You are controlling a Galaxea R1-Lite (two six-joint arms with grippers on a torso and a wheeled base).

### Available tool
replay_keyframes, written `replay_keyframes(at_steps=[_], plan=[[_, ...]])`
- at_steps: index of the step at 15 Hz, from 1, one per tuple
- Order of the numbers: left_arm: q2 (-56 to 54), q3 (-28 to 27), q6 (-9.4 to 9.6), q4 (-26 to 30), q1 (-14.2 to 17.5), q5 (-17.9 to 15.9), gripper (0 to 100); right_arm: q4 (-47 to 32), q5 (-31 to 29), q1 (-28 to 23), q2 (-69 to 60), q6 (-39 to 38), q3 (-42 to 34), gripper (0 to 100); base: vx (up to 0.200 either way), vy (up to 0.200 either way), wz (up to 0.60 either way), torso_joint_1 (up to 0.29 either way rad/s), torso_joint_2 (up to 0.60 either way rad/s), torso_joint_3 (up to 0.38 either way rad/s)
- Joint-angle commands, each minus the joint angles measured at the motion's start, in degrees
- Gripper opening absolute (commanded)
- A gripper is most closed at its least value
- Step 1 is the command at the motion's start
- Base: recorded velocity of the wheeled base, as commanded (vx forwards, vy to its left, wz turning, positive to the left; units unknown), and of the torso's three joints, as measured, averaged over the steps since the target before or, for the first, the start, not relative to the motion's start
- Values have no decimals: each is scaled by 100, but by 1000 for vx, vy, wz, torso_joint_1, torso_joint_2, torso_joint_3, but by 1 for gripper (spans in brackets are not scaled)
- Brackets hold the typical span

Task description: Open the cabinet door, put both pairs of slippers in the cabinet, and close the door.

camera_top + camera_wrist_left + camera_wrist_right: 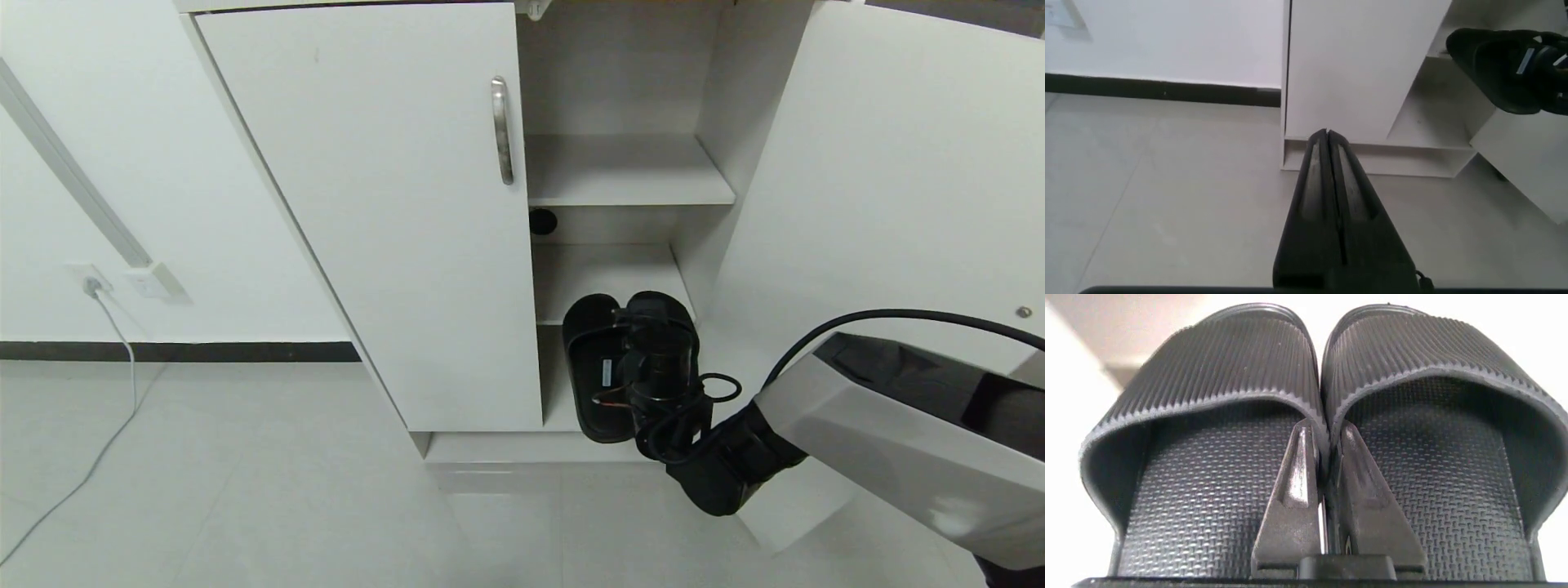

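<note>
- The cabinet (614, 73) stands white against the wall. Its left door (367, 204) is closed, with a metal handle (502, 131) on it, and its right door (890, 180) is swung wide.
- I see 2 shelves in the open half: an upper shelf (629, 175) and a lower shelf (604, 278), with a bottom compartment under them.
- 1 pair of black slippers (592, 359) sits at the mouth of that bottom compartment, side by side, toes pointing inward and heels over the front edge of the base.
- I cannot tell whether the soles touch the bottom board.
- My right gripper (1324, 437) has its pincer narrow. In the right wrist view the 2 fingers (1297, 482) pinch the adjoining inner edges of the 2 ribbed straps together, so both slippers are gripped at once.
- In the head view the right arm comes in from the lower right, its wrist just in front of the cabinet base.
- My left gripper (1327, 139) has its fingertips pressed together with nothing between them. It hangs over the tiled floor (1167, 188), pointing toward the foot of the closed door and well apart from the slippers.
- A small dark round part (542, 220) sits just under the upper shelf, by the edge of the closed door.
- A wall socket (91, 284) to the left feeds a pale cable (122, 392) that trails onto the floor.
</note>
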State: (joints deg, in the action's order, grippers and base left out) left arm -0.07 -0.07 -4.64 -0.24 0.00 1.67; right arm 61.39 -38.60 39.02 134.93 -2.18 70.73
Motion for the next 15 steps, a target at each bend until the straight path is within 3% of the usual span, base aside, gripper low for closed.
replay_keyframes(at_steps=[1,4,10,15], plan=[[7,-1,-1,-2,0,0,0,22,1,9,-36,25,-86,0,200,0,0,7,2,7],[7,7,-1,-2,0,9,0,66,19,44,-36,51,-121,0,200,0,0,2,2,2],[7,7,-1,-2,0,9,0,-75,80,-123,174,34,327,0,0,0,0,0,0,0],[7,7,-1,-2,0,18,0,-1252,89,-431,878,-19,2147,0,0,0,0,0,0,0]])
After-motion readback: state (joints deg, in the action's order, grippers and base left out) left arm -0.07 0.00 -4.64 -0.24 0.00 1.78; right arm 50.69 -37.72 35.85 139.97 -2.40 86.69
